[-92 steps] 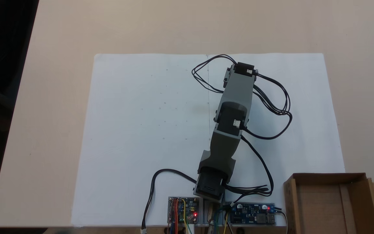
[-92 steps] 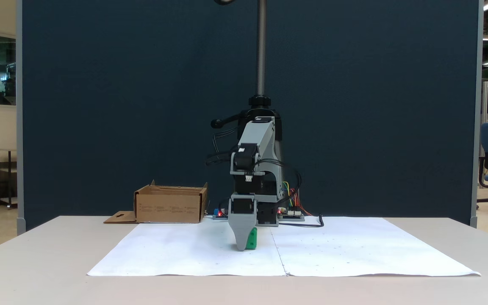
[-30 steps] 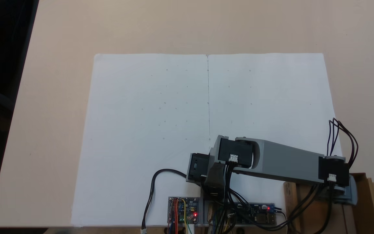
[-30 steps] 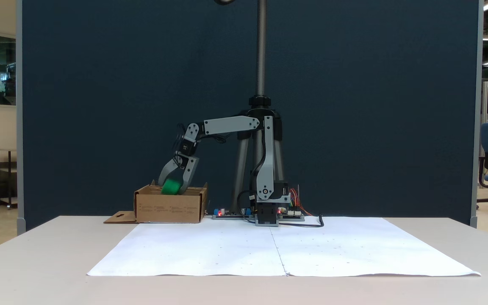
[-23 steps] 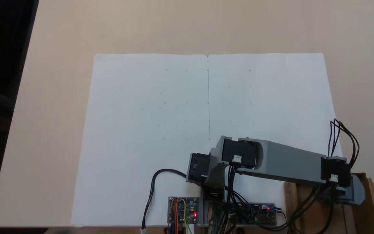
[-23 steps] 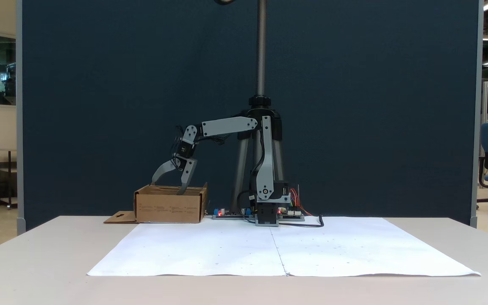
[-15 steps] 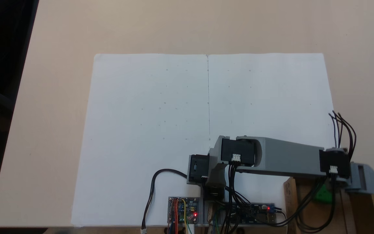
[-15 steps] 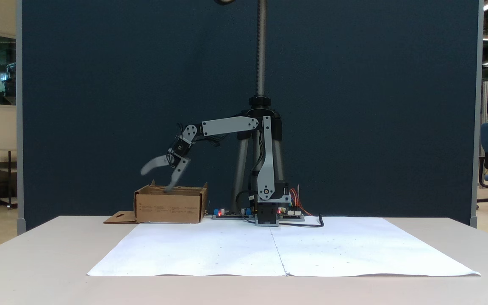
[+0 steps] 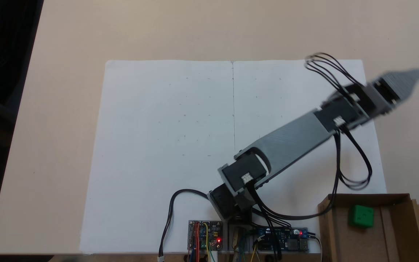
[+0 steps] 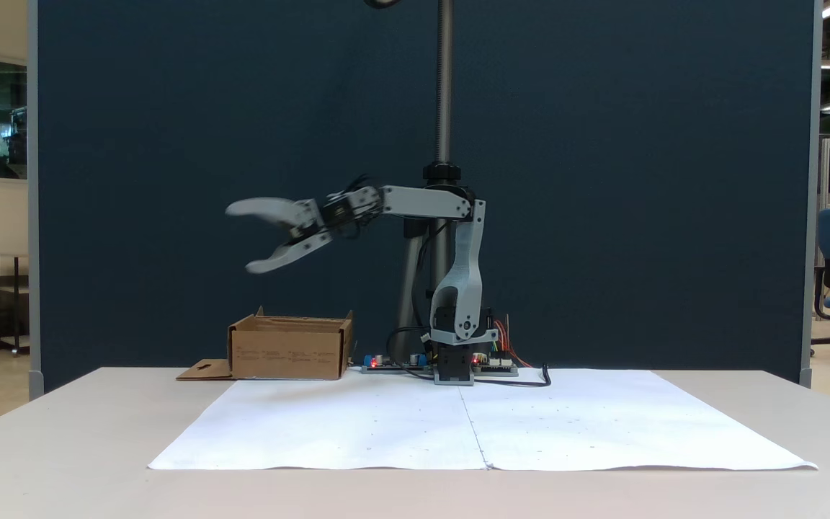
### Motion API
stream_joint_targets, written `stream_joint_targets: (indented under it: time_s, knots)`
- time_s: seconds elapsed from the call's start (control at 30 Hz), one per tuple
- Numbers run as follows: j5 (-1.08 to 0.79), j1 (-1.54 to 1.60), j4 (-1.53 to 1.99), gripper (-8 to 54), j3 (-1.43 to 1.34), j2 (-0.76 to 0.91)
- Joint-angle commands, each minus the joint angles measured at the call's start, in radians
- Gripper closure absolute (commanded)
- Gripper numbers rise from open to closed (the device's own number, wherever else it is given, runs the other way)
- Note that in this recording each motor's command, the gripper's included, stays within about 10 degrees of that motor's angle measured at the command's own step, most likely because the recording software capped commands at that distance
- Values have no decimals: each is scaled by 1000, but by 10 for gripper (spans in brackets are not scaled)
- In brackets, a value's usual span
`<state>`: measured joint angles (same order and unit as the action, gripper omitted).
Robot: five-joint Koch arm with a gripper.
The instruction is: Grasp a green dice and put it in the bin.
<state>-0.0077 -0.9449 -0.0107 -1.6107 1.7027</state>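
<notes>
Green dice [image 9: 360, 216] rests inside bin [image 9: 326, 225], near its far wall. Gripper [image 10: 238, 238] jaws part open, empty, raised well above bin. Deposit judged complete.

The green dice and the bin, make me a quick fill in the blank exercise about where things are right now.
1. The green dice lies inside the ____.
2. The gripper hangs in the air with its fingers ____.
3. Between its fingers the gripper holds ____.
4. In the top-down fixed view, the bin sits at the ____ right corner.

Missing words: bin; open; nothing; bottom
</notes>
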Motion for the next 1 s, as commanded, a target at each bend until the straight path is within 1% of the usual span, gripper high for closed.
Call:
stream_joint_targets:
  time_s: [0.0, 0.27, 0.5, 0.77, 0.97]
  knots:
    - [41, 95, -86, 17, 43, 72]
    - [37, 457, -86, 16, -69, 213]
    - [34, 695, -94, 11, -324, 348]
    - [34, 827, -308, 6, -655, 477]
    - [31, 833, -487, 8, -865, 543]
